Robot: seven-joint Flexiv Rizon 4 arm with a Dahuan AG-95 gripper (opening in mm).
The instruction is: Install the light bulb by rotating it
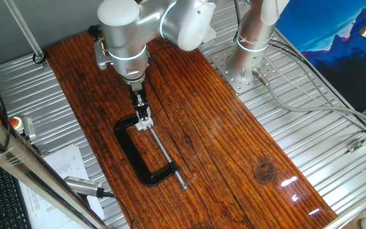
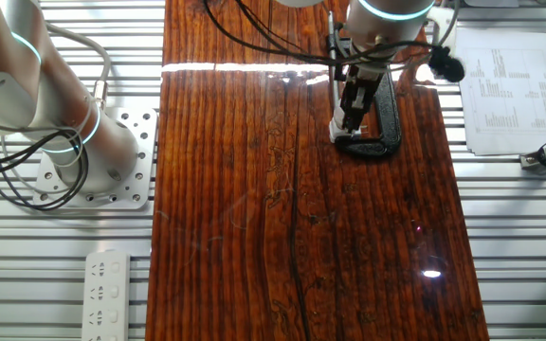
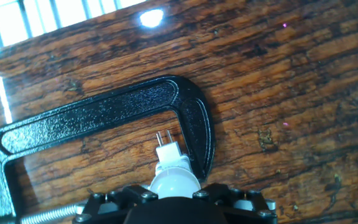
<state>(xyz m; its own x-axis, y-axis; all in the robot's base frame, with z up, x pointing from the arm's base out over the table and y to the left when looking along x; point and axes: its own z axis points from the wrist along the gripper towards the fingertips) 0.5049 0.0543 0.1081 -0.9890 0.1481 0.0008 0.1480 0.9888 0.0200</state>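
In the hand view the light bulb (image 3: 174, 179) is a small white frosted dome over a white piece with two thin metal pins pointing away from the camera. My gripper (image 3: 174, 190) is shut on it, with a black finger (image 3: 114, 200) on each side. The bulb is well above the wooden board, the socket's pins beside the short jaw end of a black C-clamp (image 3: 104, 112). In one fixed view the gripper (image 1: 143, 116) points straight down over the clamp's (image 1: 132, 152) screw end, where a small white piece (image 1: 145, 124) shows. The white piece with the pins, under the bulb, is its socket.
The dark wooden board (image 1: 234, 146) lies on a ribbed metal table. A second arm's base (image 1: 250, 44) stands at the board's far side. Papers (image 2: 505, 85), cables and a power strip (image 2: 107, 294) lie off the board.
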